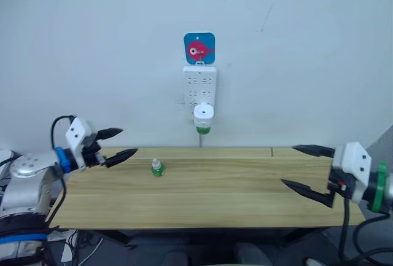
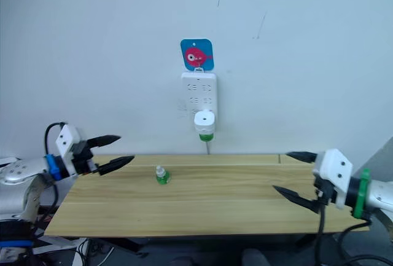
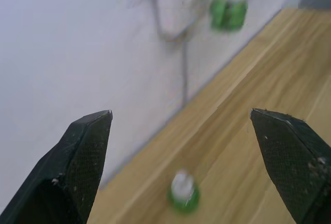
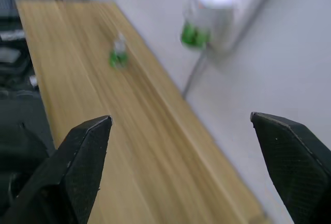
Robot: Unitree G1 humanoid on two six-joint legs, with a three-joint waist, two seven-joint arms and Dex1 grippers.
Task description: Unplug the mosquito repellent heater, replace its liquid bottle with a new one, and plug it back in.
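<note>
Both the left gripper [image 1: 120,144] and the right gripper [image 1: 305,169] are wide open and empty. The small white rounded plastic mosquito repellent heater [image 1: 203,114] is far ahead of them; a side pull may bend its prongs, I think.

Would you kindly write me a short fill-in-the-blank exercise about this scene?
1. The mosquito repellent heater is plugged into the white ____ on the wall.
2. The spare liquid bottle stands on the wooden ____.
3. The left gripper and the right gripper both have their jaws ____.

Missing words: power strip; table; open
</note>
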